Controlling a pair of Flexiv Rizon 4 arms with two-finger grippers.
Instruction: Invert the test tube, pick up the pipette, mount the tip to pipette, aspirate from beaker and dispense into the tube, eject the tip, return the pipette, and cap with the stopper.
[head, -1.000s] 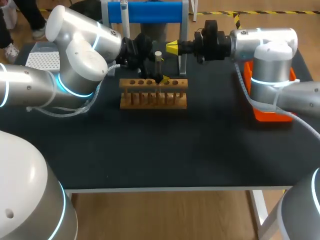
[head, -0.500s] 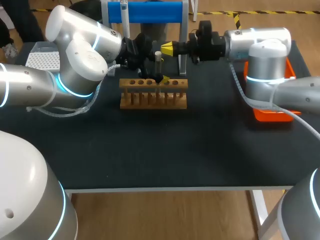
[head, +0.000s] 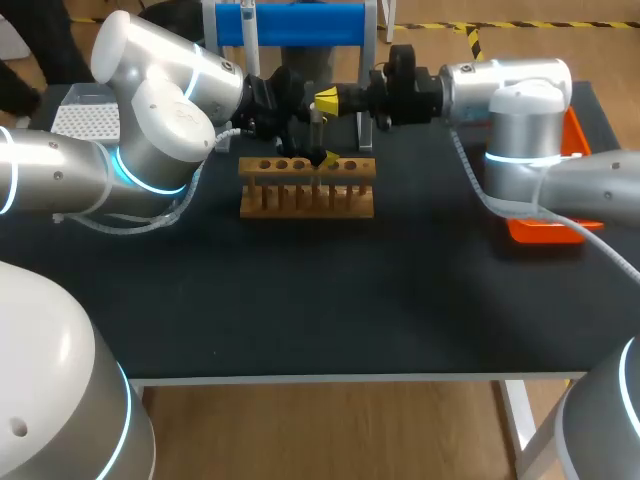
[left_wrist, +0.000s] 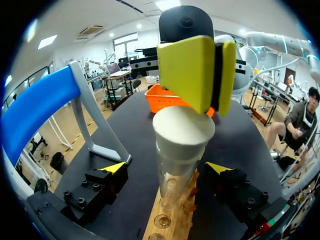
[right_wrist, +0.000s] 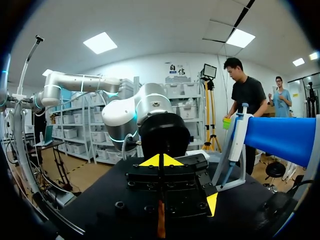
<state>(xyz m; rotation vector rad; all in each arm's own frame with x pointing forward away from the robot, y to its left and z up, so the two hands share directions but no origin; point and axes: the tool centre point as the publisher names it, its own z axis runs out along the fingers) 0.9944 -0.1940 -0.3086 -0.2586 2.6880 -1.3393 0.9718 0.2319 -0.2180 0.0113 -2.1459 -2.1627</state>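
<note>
A clear test tube (head: 316, 132) stands upright in the wooden rack (head: 305, 192) with a white stopper (head: 316, 108) on its mouth. My left gripper (head: 315, 153) is open, and its fingers stand on either side of the tube (left_wrist: 172, 175) without touching it. My right gripper (head: 328, 100) is shut with nothing between its tips. In the left wrist view its tips (left_wrist: 197, 70) sit right over the stopper (left_wrist: 182, 132). The pipette (head: 250, 30) hangs on the blue stand (head: 300, 22) behind the rack. My right gripper (right_wrist: 161, 160) points at my left arm (right_wrist: 145, 112).
A white tip box (head: 85, 120) sits at the table's far left behind my left arm. An orange bin (head: 545, 228) stands at the right under my right arm. The blue stand's grey leg (left_wrist: 102, 127) is just beyond my left gripper.
My right gripper has moved left, from beside the tube to right over the stopper. My left arm and the tube have stayed put.
</note>
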